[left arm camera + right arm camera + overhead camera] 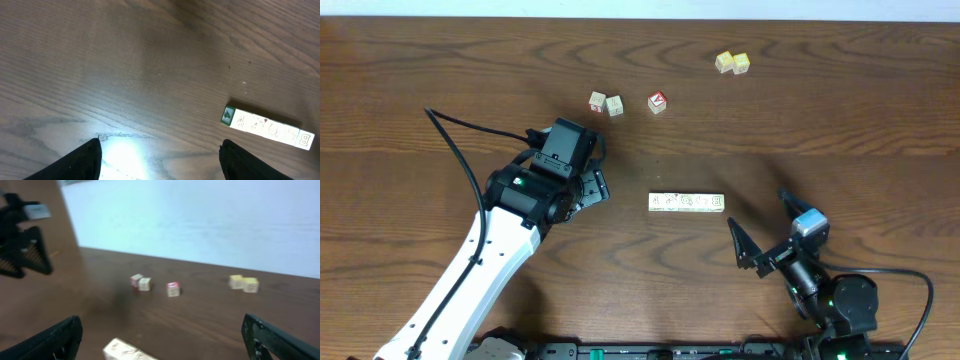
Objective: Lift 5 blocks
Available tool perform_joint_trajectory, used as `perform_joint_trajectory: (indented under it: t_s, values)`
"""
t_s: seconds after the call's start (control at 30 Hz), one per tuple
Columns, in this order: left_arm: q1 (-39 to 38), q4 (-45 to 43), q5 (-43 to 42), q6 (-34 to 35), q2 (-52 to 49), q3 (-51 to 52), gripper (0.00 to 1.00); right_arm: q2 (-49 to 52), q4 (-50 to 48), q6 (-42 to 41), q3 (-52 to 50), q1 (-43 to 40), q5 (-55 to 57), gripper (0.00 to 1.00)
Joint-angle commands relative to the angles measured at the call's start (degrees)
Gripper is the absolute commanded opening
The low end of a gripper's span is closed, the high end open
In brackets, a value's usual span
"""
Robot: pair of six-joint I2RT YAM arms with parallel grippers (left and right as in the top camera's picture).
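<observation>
The 5 blocks (687, 203) lie side by side in one straight whitish row on the brown table, small pictures on their faces. In the left wrist view the row of blocks (267, 128) lies ahead to the right, its near end face green. My left gripper (602, 168) stands open to the left of the row, apart from it, with only bare table between its fingers (160, 145). My right gripper (762, 220) is open to the right of and nearer than the row. In its view (161, 322) one end of the row of blocks (122, 351) shows low between the fingers, untouched.
Two loose pale cubes (606, 103) and a cube with a red-and-white top (657, 102) sit behind the row. Two pale yellow cubes (732, 63) rest at the far right. The left arm's black cable (470, 170) trails over the table's left side.
</observation>
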State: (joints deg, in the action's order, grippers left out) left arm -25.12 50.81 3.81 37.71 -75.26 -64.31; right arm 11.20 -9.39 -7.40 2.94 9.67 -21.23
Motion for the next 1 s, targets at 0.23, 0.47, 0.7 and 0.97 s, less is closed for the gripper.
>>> perform_joint_trajectory:
  t_s: [0.23, 0.47, 0.7, 0.97]
  values:
    - [0.26, 0.15, 0.96, 0.33, 0.04, -1.05, 0.76, -5.97, 0.20, -1.75, -2.62, -1.99, 7.02, 0.99]
    - [0.26, 0.15, 0.96, 0.33, 0.04, -1.05, 0.76, -10.86, 6.21, -1.75, -2.62, -4.68, 10.67, 0.99]
    - [0.26, 0.15, 0.96, 0.33, 0.04, -1.05, 0.76, -10.93, 13.42, 0.22, -2.62, -5.55, 15.85, 0.99]
    - [0.26, 0.15, 0.96, 0.33, 0.04, -1.05, 0.76, -10.93, 13.75, 8.20, -2.58, -5.57, 18.21, 0.99]
